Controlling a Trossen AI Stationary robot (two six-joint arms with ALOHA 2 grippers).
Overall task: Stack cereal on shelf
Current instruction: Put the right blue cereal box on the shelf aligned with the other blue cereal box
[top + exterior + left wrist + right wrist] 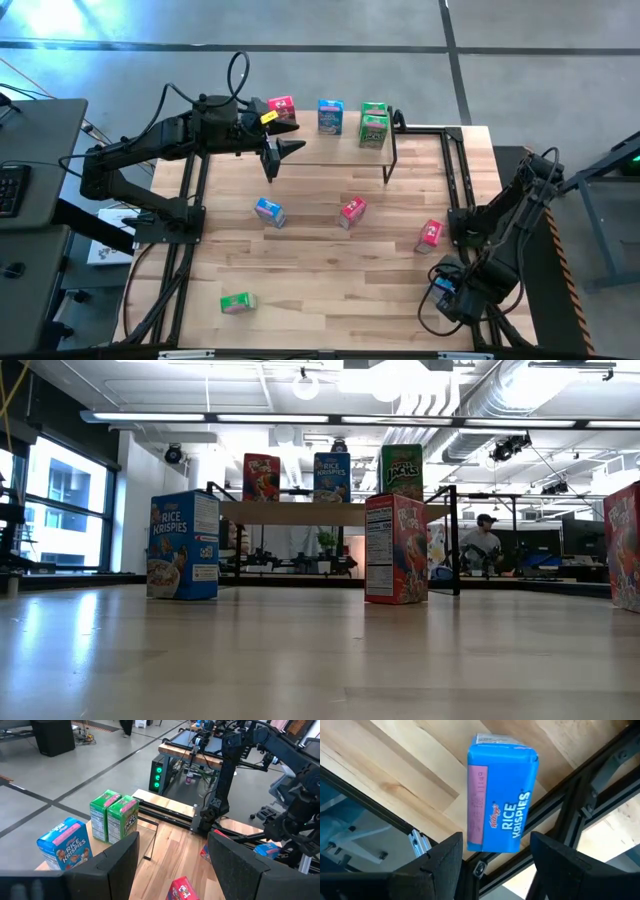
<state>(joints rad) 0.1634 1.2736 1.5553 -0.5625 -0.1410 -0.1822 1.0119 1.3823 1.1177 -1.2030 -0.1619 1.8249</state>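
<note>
Shelf holds red, blue, two green boxes.

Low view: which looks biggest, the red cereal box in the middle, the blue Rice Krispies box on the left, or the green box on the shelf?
1. Red cardboard cereal box, nearest the camera.
2. Blue Rice Krispies cardboard box, only slightly smaller.
3. Green cardboard box on the light-wood shelf.
Nearness probably explains the difference.

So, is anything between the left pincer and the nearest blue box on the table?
Nothing visible. The left pincer hangs open by the shelf's front edge; only bare table lies between it and the blue box.
</note>
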